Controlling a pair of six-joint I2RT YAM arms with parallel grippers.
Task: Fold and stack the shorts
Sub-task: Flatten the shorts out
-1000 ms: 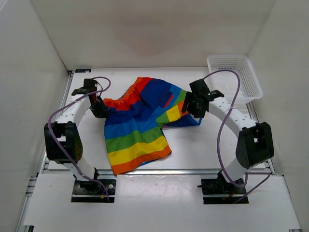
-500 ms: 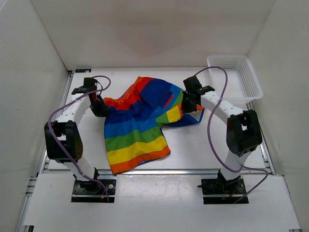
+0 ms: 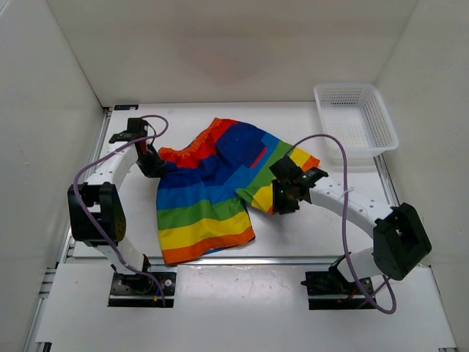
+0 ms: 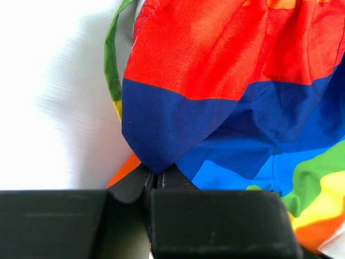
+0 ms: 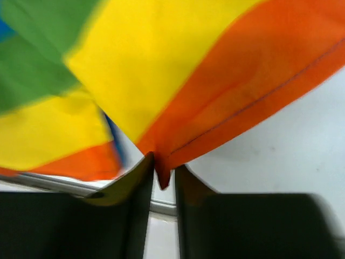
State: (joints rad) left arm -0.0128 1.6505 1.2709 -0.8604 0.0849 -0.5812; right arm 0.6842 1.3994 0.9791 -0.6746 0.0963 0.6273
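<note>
The shorts (image 3: 209,194) are lying spread in the middle of the table (image 3: 322,235), between the two arms. Their long axis is running from the far side toward the near edge, leaning slightly left as it comes nearer. The red waistband is sitting at the far end, and the orange hem of one leg is pointing at the near edge. The other leg is angling off to the right, its stripes running crosswise to the first leg's.

The left gripper (image 3: 152,164) is pinching the left edge of the shorts just below the waistband. Seen from its wrist, its jaws are closed tight on a peak of dark blue cloth. The right gripper (image 3: 282,198) is gripping the orange hem corner of the right-hand leg, with its jaws standing a sliver apart and the cloth nipped between them.

A white basket (image 3: 357,117) is sitting at the far right corner, close to the shorts.
</note>
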